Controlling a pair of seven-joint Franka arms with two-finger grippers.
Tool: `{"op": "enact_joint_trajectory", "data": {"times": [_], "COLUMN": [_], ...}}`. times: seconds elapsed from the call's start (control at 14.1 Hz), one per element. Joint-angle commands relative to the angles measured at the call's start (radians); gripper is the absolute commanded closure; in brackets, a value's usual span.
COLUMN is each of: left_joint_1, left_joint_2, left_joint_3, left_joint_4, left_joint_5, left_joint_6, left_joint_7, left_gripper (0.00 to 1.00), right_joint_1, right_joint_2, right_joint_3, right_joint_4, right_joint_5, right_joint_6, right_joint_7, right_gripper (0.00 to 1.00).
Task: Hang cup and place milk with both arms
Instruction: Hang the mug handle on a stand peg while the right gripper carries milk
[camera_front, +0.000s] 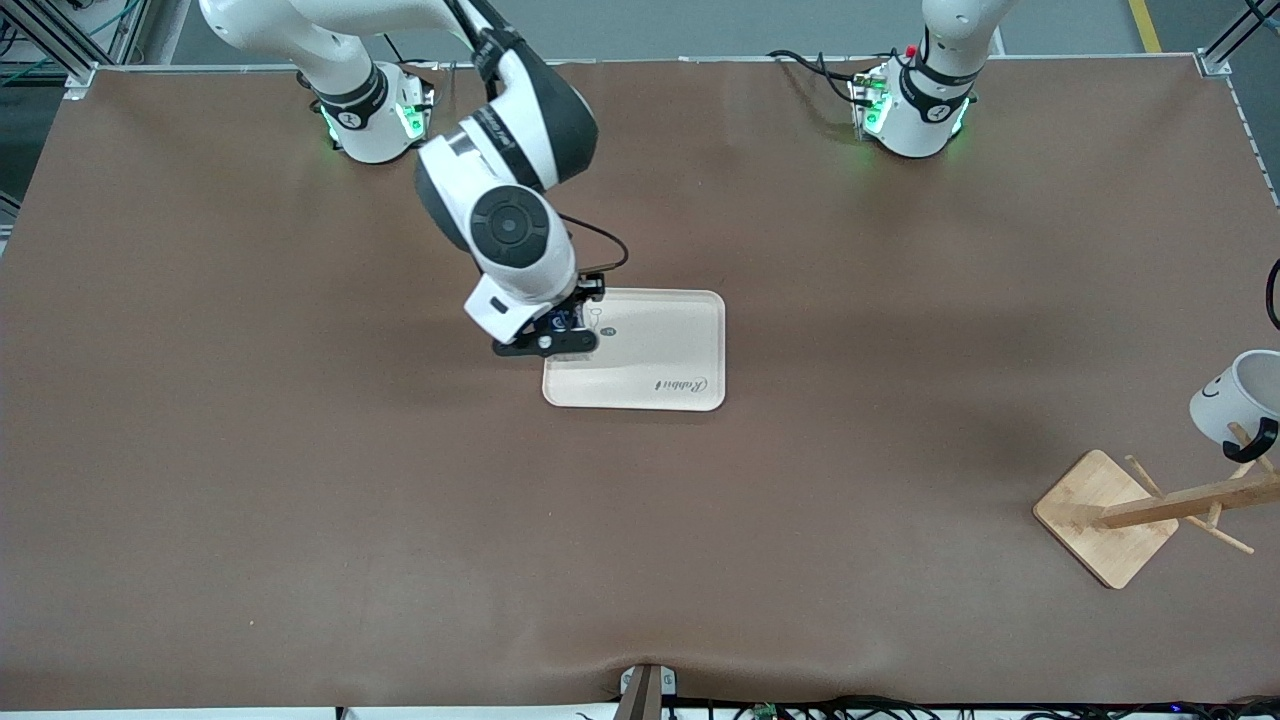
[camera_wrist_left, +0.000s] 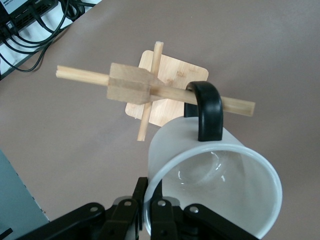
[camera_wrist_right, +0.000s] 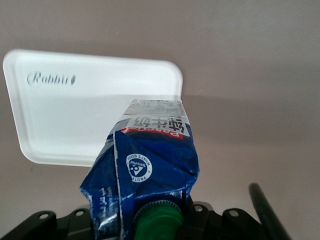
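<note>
The white cup with its smiley face is at the table's left-arm end, tilted beside the wooden rack. In the left wrist view my left gripper is shut on the cup's rim, one finger inside and one outside. The black handle sits over a peg of the rack. My right gripper is shut on the blue milk carton and holds it over the tray's edge nearest the right arm's end. In the front view the right gripper hides most of the carton; the tray lies below.
The rack's square bamboo base stands near the left arm's end of the table, nearer the front camera than the cup. The cream tray is at the table's middle. Brown table surface lies all around them.
</note>
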Motion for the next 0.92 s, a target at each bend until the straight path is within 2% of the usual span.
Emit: {"op": "enact_joint_trajectory", "data": {"times": [0.0,0.07,0.28,0.57,0.71,0.85], "left_joint_1": [0.008,0.008,0.008,0.003,0.0,0.0], "left_joint_2": [0.011,0.01,0.001,-0.036,-0.059,-0.07], "left_joint_3": [-0.005,-0.005,-0.004,-0.011,-0.014,-0.033], "left_joint_4": [0.023,0.023,0.022,0.02,0.011,0.011], "left_joint_5": [0.011,-0.001,-0.073,-0.073,-0.075,-0.075], "left_joint_6": [0.002,0.002,-0.01,-0.071,-0.088,-0.125], "left_joint_7": [0.01,0.0,-0.045,-0.18,-0.267,-0.325], "left_gripper": [0.36,0.0,0.0,0.0,0.0,0.0], "right_joint_1": [-0.103,-0.15,-0.281,-0.407,-0.476,-0.549], "right_joint_2": [-0.06,-0.085,-0.148,-0.238,-0.299,-0.368], "right_joint_3": [0.013,0.013,0.013,0.012,0.012,0.012], "right_joint_4": [-0.003,-0.004,-0.032,-0.163,-0.287,-0.438], "right_joint_5": [-0.006,-0.008,-0.012,-0.089,-0.129,-0.198], "right_joint_6": [-0.084,-0.12,-0.154,-0.034,0.021,0.132], "right_joint_7": [-0.098,-0.153,-0.252,-0.385,-0.482,-0.563], "right_gripper": [1.0,1.0,1.0,1.0,1.0,1.0]}}
